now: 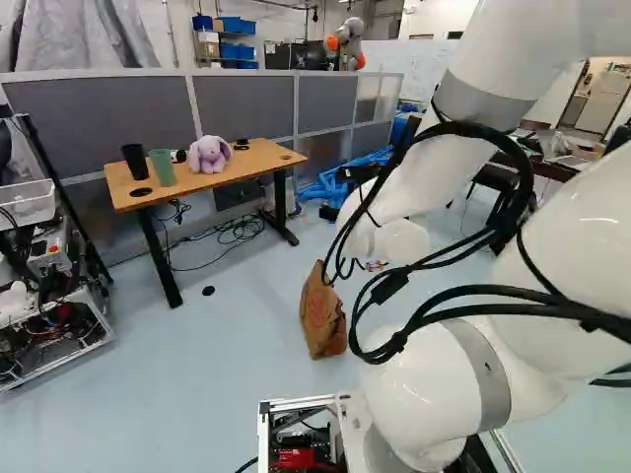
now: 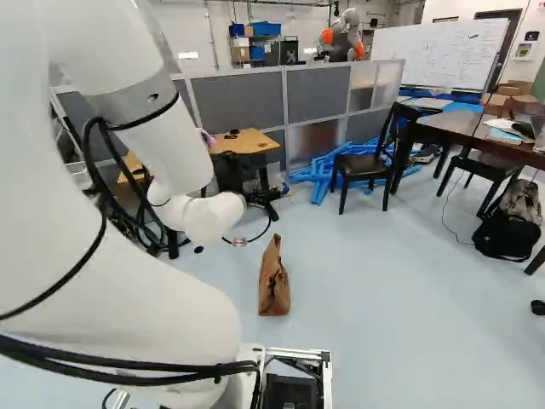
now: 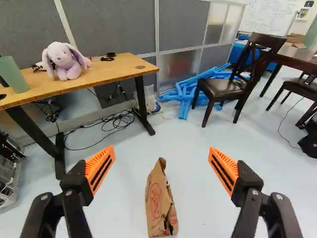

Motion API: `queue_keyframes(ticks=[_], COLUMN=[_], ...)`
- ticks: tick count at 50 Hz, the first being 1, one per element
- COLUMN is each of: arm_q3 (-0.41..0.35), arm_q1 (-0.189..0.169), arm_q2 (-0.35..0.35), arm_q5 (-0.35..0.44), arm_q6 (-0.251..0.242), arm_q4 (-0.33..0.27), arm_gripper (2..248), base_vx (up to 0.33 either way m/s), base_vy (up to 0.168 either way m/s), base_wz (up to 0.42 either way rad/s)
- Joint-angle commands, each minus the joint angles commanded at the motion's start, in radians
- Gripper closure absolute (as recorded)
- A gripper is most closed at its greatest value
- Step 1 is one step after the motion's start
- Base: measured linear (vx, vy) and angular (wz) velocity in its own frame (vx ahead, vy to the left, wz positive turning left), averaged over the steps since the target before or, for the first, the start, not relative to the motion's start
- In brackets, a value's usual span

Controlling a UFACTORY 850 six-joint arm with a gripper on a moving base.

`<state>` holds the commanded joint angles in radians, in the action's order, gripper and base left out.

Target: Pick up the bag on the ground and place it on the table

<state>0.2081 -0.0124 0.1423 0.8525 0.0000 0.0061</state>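
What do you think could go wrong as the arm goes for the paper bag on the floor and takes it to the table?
The paper bag is tall and narrow, so one finger of the open gripper might tip it on the way down. On the table, a swinging bag could knock the green cup, black cup or plush toy.

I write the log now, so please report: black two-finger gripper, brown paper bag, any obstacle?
Gripper open, empty. Bag standing on pale blue floor, not gripped. Nothing visible between gripper and bag.
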Motion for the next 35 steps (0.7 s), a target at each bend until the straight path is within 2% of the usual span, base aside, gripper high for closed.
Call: queue_keyframes(ticks=[18, 35], arm_q3=[0.097, 0.19], arm_q1=[-0.005, 0.0], arm_q2=[-0.102, -0.201], arm_q5=[-0.065, -0.18], arm_q6=[0.0, 0.0], arm_q4=[0.026, 0.06], arm_gripper=[3, 3], base_vx=[0.0, 0.0], base_vy=[0.0, 0.0], base_wz=[0.0, 0.0])
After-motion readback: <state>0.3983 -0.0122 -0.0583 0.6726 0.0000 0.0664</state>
